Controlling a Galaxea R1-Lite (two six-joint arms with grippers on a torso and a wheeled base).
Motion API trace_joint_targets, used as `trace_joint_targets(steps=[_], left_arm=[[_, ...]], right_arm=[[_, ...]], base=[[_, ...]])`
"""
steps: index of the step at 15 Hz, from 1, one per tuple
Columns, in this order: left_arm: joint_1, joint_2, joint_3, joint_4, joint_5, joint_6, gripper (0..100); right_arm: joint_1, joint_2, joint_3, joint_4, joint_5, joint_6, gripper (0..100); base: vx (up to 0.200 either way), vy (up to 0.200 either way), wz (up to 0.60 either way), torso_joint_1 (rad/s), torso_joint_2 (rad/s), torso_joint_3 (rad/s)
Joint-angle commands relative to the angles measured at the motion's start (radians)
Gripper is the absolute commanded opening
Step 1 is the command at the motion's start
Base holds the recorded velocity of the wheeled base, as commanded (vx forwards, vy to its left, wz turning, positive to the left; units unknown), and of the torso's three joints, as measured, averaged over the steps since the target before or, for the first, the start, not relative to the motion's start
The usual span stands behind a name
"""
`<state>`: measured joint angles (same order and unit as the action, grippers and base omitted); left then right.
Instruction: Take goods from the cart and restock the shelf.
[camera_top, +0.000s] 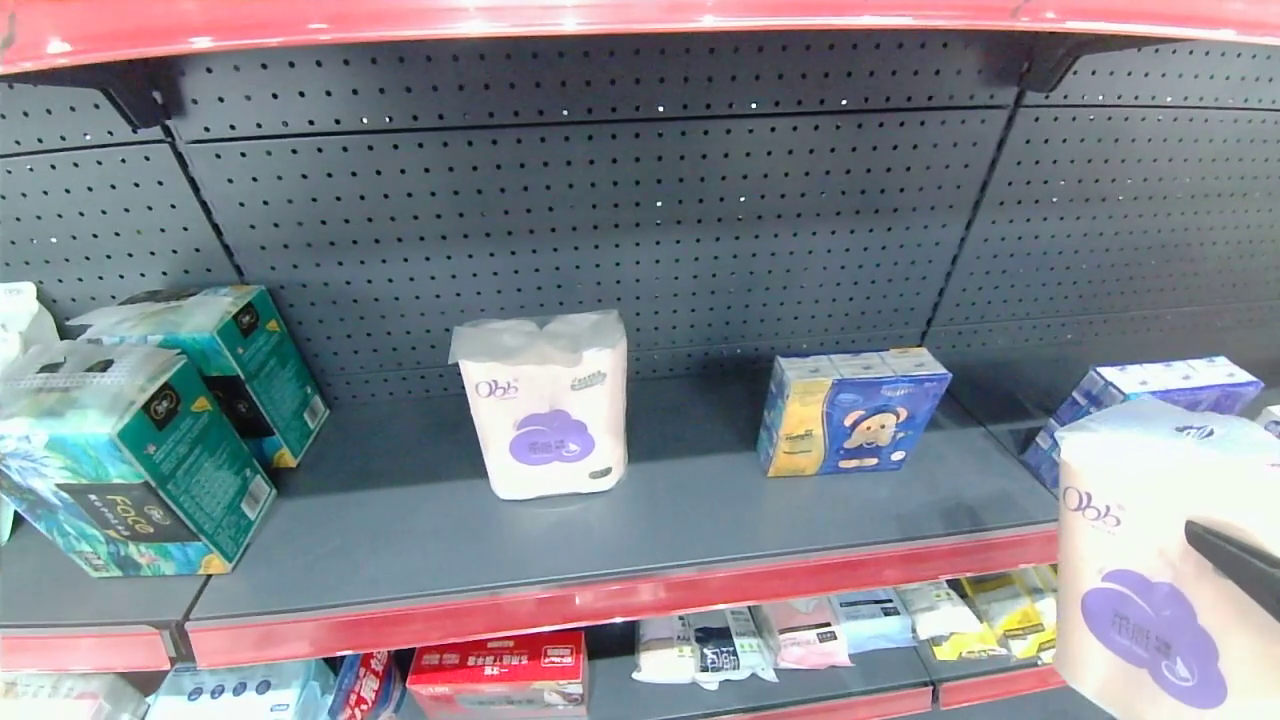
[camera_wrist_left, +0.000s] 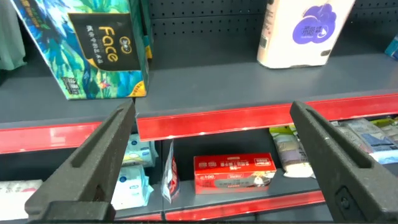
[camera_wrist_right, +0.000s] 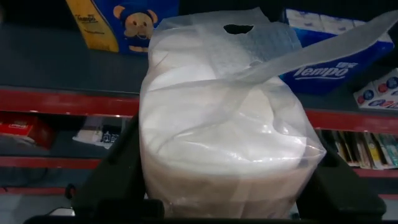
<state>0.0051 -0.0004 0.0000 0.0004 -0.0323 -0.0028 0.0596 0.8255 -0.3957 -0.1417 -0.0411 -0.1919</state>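
My right gripper (camera_wrist_right: 225, 190) is shut on a white toilet paper pack (camera_wrist_right: 217, 124) in clear plastic, held in front of the shelf's right end. In the head view that held pack (camera_top: 1150, 560) is at the lower right, with one black finger (camera_top: 1235, 565) across it. A matching pack with a purple logo (camera_top: 545, 405) stands upright mid-shelf. My left gripper (camera_wrist_left: 211, 168) is open with nothing between its fingers, facing the shelf's red front edge (camera_wrist_left: 249, 118).
Green tissue boxes (camera_top: 130, 470) lean at the shelf's left end. A blue-and-yellow tissue pack (camera_top: 850, 410) stands right of centre, and blue packs (camera_top: 1150, 395) lie further right. The grey shelf deck (camera_top: 700, 500) has bare room between them. The lower shelf holds a red box (camera_wrist_left: 235, 174) and several small packs.
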Motion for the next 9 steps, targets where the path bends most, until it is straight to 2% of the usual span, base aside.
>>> trace_joint_targets(steps=[1, 6, 9], left_arm=[[-0.001, 0.000, 0.000, 0.000, 0.000, 0.000, 100], [-0.002, 0.019, 0.000, 0.000, -0.001, 0.003, 100], [-0.001, 0.082, -0.002, 0.001, -0.001, 0.018, 100]], right_arm=[[-0.015, -0.009, 0.012, -0.001, 0.021, 0.005, 0], [-0.023, -0.031, 0.015, -0.002, 0.148, 0.121, 0], [-0.024, -0.063, 0.034, -0.002, 0.164, 0.149, 0]], base=[[0.000, 0.000, 0.00, 0.000, 0.00, 0.000], [0.000, 0.000, 0.00, 0.000, 0.00, 0.000], [0.000, 0.000, 0.00, 0.000, 0.00, 0.000]])
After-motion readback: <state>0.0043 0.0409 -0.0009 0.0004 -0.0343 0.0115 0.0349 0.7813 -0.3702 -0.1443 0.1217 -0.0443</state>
